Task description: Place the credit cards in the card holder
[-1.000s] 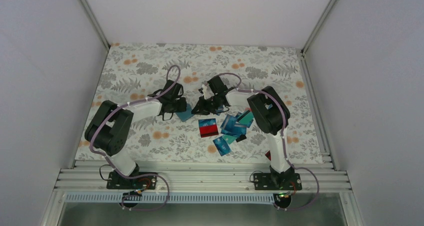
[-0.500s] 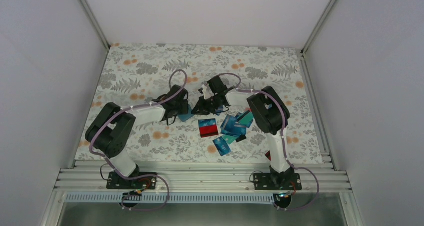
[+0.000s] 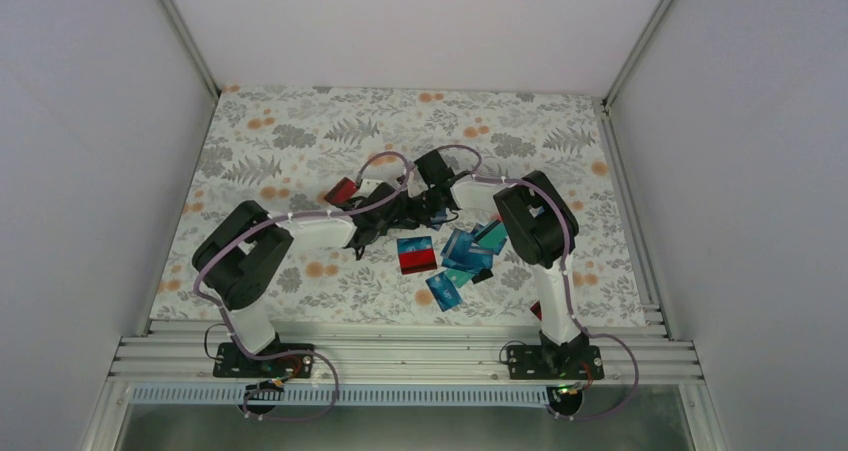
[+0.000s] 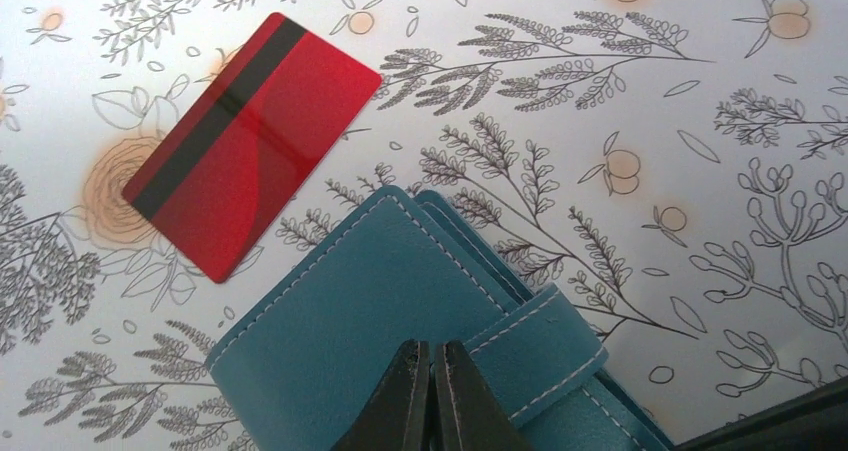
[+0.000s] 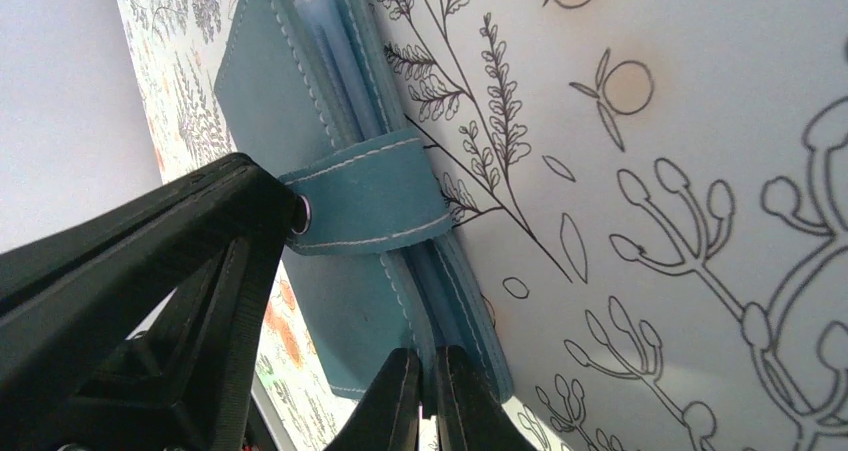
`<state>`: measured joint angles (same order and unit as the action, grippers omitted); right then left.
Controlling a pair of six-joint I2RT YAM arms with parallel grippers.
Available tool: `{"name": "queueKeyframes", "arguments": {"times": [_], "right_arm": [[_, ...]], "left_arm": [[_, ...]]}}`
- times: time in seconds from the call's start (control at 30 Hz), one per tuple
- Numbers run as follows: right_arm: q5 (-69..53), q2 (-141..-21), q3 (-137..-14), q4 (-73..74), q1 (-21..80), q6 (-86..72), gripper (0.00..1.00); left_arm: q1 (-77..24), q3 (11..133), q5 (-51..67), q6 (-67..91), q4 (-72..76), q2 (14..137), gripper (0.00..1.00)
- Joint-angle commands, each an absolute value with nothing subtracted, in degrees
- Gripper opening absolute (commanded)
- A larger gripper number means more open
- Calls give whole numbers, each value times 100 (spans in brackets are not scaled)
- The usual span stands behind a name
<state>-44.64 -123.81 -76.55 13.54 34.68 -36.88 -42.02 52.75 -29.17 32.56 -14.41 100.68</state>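
- Pressing on the teal card holder (image 4: 350, 311), the left pincer (image 4: 432, 373) has its tips shut together just beside the snap strap (image 4: 540, 336). It could skid off the soft cover.
- Right pincer (image 5: 428, 371) is pressed together at the holder's edge. Can't tell if it nips a flap; if not, the holder may slide on the counter (image 4: 700, 91) instead of opening.
- Red credit card (image 4: 250, 141) lies up-left of the left pincer and could get bumped.

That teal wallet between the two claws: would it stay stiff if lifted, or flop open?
It probably bends somewhat: the card holder looks like soft stitched material. Its pale pockets gape at the edge, so it may fan open, though the strap wraps over them. Being thin, it is likely light.
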Motion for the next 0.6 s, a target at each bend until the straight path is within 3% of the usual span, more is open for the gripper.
{"name": "queueKeyframes", "arguments": {"times": [0.0,0.27,0.37,0.43,0.47,0.57], "right_arm": [[-3879,-12757,-7643,1617,3404,-3750,4],[-4027,-12693,-7488,1455,3362,-3762,4],[-4116,-12568,-7279,1271,3365,-3803,4],[-4251,-12499,-7247,1285,3398,-3730,4],[-4264,-12397,-7235,1325,3405,-3681,7],[-4224,-11991,-7149,1450,3425,-3521,28]], "left_arm": [[-4448,4733,-2472,3615,-2830,10373,2],[-4447,4658,-2081,3702,-2599,10452,3],[-4444,4794,-2011,3714,-2762,10016,15],[-4432,5021,-2119,3678,-2996,9679,30],[-4421,5128,-2175,3656,-3128,9523,37],[-4373,5344,-2186,3588,-3304,9156,54]]}}
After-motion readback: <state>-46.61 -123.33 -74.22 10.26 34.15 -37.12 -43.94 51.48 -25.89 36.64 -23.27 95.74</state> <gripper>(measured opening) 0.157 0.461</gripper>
